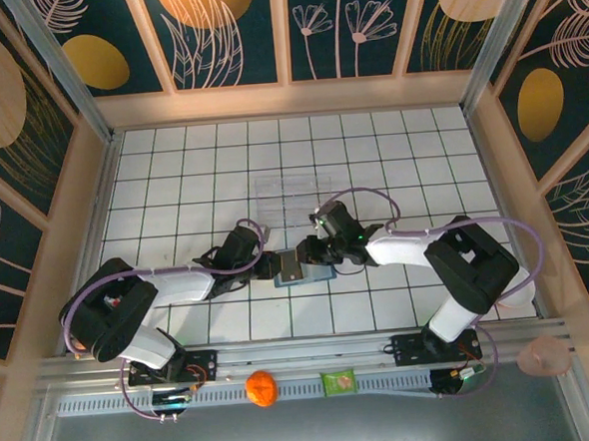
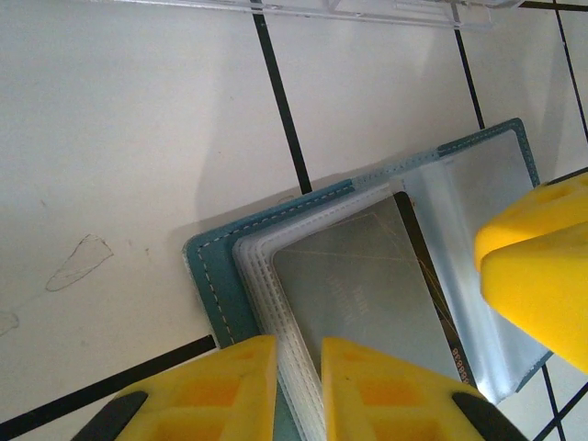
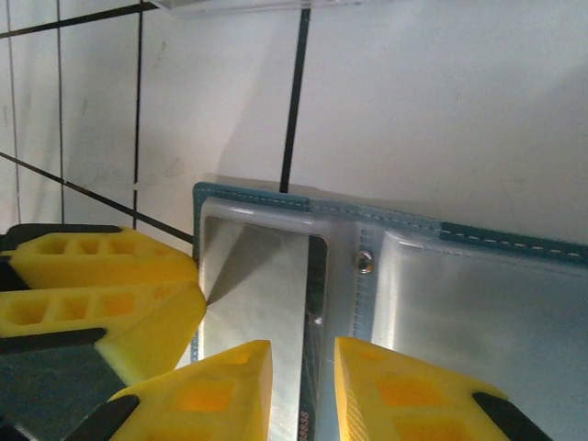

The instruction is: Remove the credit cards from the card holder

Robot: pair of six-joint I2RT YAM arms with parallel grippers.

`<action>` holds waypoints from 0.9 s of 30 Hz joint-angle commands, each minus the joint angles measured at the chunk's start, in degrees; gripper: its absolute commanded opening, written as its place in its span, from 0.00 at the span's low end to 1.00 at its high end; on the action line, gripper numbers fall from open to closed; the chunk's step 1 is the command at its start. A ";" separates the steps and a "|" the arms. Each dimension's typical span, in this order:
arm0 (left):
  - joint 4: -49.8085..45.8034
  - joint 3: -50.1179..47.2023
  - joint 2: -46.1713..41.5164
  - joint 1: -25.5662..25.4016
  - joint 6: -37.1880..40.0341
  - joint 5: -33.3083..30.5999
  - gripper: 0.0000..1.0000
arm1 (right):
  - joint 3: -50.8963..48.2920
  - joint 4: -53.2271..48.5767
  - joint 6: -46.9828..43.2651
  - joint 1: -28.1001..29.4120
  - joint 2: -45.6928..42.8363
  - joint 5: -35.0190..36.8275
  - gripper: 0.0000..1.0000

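Observation:
The teal card holder [image 1: 318, 276] lies open on the white tiles between my two arms. Its stitched cover [image 2: 216, 276] carries a stack of clear sleeves [image 2: 266, 276]. A credit card [image 2: 358, 285] with a dark edge sits inside a sleeve, its face shiny with glare. My left gripper [image 2: 299, 386] [image 1: 274, 265] is slightly open over the sleeve stack's edge. My right gripper [image 3: 303, 386] [image 1: 311, 251] stands just above the same credit card [image 3: 257, 285], its jaws slightly apart over the card's dark edge, gripping nothing. A rivet [image 3: 366, 262] marks the fold. The right gripper's fingers hover beside it.
A clear plastic tray [image 1: 291, 193] lies about one tile beyond the card holder, its edge [image 2: 367, 9] close ahead. An orange ball [image 1: 262, 387] and a green packet [image 1: 338, 383] rest on the front rail. Wooden walls bound the tiled floor.

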 commanded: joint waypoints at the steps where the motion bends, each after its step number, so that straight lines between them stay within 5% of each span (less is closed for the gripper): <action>1: -0.76 0.26 1.32 -0.23 0.95 -1.08 0.20 | -0.10 0.18 0.87 0.08 1.39 -0.41 0.25; 17: 0.40 -0.18 2.31 -0.22 0.78 0.28 0.16 | 0.82 1.24 0.63 0.61 3.86 -2.25 0.24; 27: 0.10 -0.45 1.64 -0.23 0.59 0.24 0.12 | 0.87 0.17 0.52 0.75 2.87 -0.38 0.02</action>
